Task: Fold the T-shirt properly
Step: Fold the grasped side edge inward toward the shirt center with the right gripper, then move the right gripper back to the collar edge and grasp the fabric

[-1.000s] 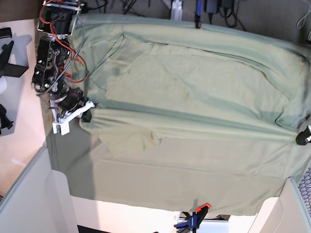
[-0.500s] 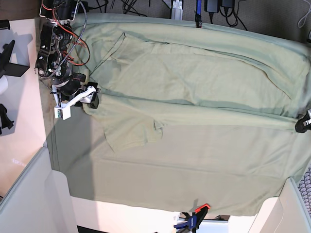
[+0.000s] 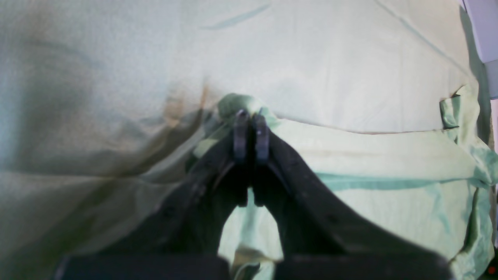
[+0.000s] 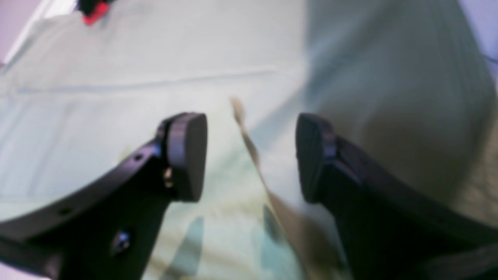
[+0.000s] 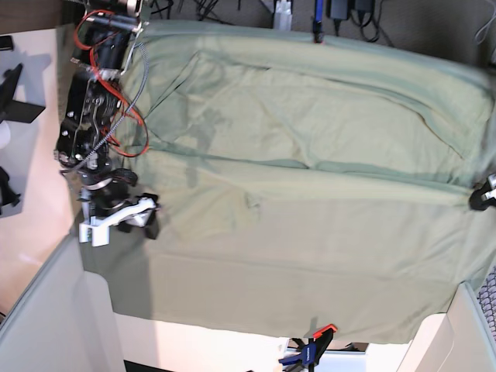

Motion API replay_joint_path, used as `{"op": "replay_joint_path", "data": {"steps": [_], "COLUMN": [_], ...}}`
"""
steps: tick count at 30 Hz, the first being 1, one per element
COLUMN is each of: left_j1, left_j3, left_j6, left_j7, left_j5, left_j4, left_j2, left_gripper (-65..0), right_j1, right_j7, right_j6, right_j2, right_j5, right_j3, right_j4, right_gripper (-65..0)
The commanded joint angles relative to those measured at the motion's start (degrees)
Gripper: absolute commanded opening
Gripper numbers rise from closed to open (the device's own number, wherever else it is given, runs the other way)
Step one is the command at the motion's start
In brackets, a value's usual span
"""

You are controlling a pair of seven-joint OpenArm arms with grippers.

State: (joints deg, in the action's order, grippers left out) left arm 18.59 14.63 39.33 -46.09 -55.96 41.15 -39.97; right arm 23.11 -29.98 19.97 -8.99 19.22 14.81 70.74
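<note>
A light cream tabletop (image 5: 35,194) shows bare at the left edge of the base view and in a strip along the bottom. A large plain rectangular sheet of pale green cloth (image 5: 310,294) lies directly on it, covering most of the frame. A pale sage-green short-sleeved T-shirt (image 5: 310,155) lies spread on that sheet across the upper and middle part. At the bottom centre a blue and orange spring clamp (image 5: 308,353) grips the sheet's edge. Black stands (image 5: 12,93) rest on the bare tabletop at upper left.
</note>
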Motion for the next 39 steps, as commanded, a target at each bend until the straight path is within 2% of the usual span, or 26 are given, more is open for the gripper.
{"op": "replay_joint_path", "data": {"steps": [1,5,11,14,20,28,30,32,35,36,39], "left_j1": [1.22,1.22,1.22,1.25,1.22,1.25,1.25,1.25,1.25,1.25,1.25], "left_j3": [0.28,0.28,0.28,0.28,0.28,0.28,0.28,0.28,0.28,0.28,0.28], "left_j6": [0.67,0.67,0.67,0.67,0.67,0.67,0.67,0.67,0.67,0.67,0.67], "left_j7": [0.74,0.02,-0.5,-0.48,-0.5,-0.48,-0.48,-0.48,-0.46,-0.46,-0.46], "left_j5": [-1.27,-1.31,-3.48,-3.61,-3.58,-4.66,-4.66,-4.63,-4.66,-4.66,-4.68], "left_j4": [0.96,0.96,0.96,0.96,0.96,0.96,0.96,0.96,0.96,0.96,0.96], "left_j2": [-1.62,-1.64,-1.64,-1.62,-1.64,-1.62,-1.62,-1.62,-1.62,-1.62,-1.64], "left_gripper": [-65.0,-65.0,-65.0,-65.0,-65.0,-65.0,-65.0,-65.0,-65.0,-65.0,-65.0], "right_j1": [3.34,10.14,15.02,15.1,15.3,15.13,15.13,15.13,15.1,15.1,15.21], "right_j7": [2.14,6.88,7.52,7.41,7.5,7.65,7.69,8.07,11.91,13.0,13.44], "right_j6": [-0.02,-0.04,0.5,0.9,1.11,1.11,1.09,1.07,1.07,1.07,1.09], "right_j2": [0.17,1.4,2.32,3.74,6.14,6.32,6.29,6.27,6.1,6.12,6.14], "right_j5": [-0.9,-6.54,-8.57,-11.28,-11.34,-11.54,-11.78,-13.14,-16.15,-17.0,-17.07], "right_j3": [0.11,0.07,0.07,0.07,-0.46,-8.09,-8.94,-8.94,-8.92,-8.92,-8.94], "right_j4": [-1.4,-14.1,-28.5,-29.9,-29.73,-29.7,-29.7,-29.7,-29.7,-29.7,-29.7], "right_gripper": [-28.8,-28.8,-28.8,-28.8,-28.8,-29.4,-36.9,-48.3,-62.8,-65.0,-65.0]}}
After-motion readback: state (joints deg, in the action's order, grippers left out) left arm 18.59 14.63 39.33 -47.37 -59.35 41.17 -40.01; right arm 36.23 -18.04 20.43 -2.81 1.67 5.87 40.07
